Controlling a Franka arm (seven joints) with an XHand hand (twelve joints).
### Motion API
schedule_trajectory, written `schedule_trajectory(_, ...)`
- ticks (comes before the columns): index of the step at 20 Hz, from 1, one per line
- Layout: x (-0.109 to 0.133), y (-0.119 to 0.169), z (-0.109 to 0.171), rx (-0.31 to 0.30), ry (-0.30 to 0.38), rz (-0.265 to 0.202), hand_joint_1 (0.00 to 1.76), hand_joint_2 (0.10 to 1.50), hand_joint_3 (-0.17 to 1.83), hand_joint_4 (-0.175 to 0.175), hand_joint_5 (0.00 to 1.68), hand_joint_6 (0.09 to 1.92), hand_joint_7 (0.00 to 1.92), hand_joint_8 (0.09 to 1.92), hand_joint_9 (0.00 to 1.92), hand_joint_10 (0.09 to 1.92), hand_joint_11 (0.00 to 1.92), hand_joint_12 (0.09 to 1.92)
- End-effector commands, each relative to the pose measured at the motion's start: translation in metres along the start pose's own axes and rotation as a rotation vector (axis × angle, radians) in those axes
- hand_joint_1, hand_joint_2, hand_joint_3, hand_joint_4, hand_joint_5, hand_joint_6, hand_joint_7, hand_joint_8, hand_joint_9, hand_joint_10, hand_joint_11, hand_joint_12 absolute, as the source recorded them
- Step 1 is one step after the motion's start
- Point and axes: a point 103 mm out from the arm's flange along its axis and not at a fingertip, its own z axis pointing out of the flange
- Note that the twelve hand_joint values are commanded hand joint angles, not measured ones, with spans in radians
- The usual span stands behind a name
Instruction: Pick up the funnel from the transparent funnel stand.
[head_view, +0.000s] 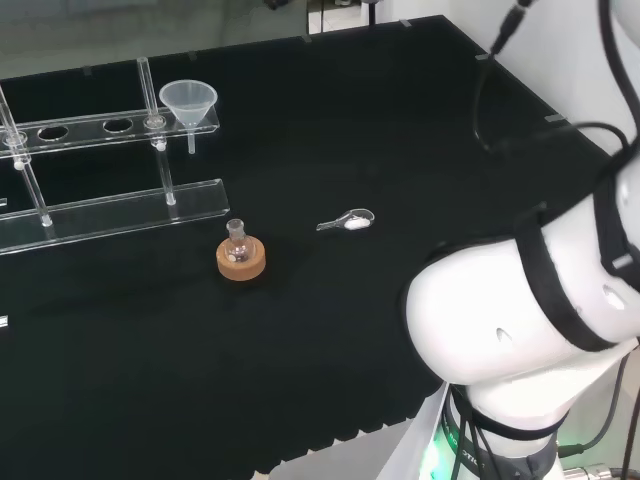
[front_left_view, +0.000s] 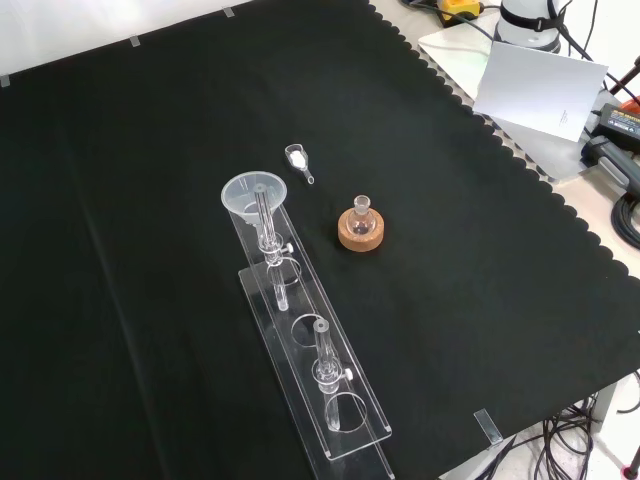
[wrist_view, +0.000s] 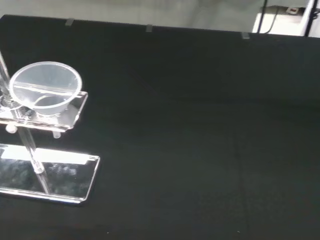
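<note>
A clear funnel (head_view: 188, 101) sits upright in the end hole of the transparent funnel stand (head_view: 110, 128), its stem hanging down through the upper rail. In the front view the funnel (front_left_view: 254, 194) is at the far end of the stand (front_left_view: 330, 400). The wrist view looks at the funnel (wrist_view: 46, 87) and the stand's rail end (wrist_view: 77, 107) from some way off.
A small flask on a cork ring (head_view: 241, 257) stands in front of the stand in the head view, with a small clear scoop (head_view: 347, 222) to its right. The arm's white links (head_view: 530, 300) fill the head view's right. The front view shows the cork ring (front_left_view: 361, 228) and scoop (front_left_view: 297, 160).
</note>
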Motion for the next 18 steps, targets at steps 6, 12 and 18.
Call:
schedule_trajectory(6, 0.055, 0.072, 0.010, 0.115, -0.079, -0.132, 0.49, 0.65, 0.01, 0.034, 0.19, 0.09, 0.16, 0.63, 0.05, 0.86, 0.00, 1.39)
schedule_trajectory(12, 0.059, 0.087, 0.022, 0.145, -0.095, -0.187, 0.50, 0.64, 0.01, 0.023, 0.16, 0.09, 0.15, 0.63, 0.04, 0.86, 0.00, 1.38)
schedule_trajectory(18, 0.059, 0.098, 0.038, 0.170, -0.105, -0.189, 0.62, 0.66, 0.01, 0.005, 0.04, 0.09, 0.13, 0.63, 0.03, 0.86, 0.00, 1.34)
